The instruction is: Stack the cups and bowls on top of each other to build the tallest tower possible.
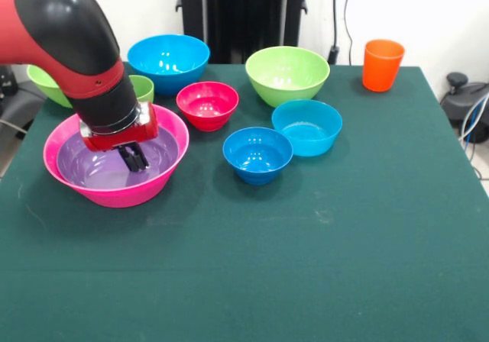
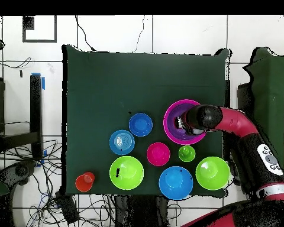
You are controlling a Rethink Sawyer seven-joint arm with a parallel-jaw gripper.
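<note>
The wide purple bowl sits nested inside the huge pink bowl at the left. My gripper reaches down into the purple bowl; the overhead view shows it over the same pair. Standing singly on the table are the large blue bowl, small red bowl, a lime-green bowl, the teal bowl and the small blue bowl. The orange cup stands at the far right. The lime-green cup and a second lime-green bowl are partly hidden behind my arm.
The green table cloth stretches wide towards the camera. A black stand rises behind the table's far edge. Cables and a dark device lie off the right edge.
</note>
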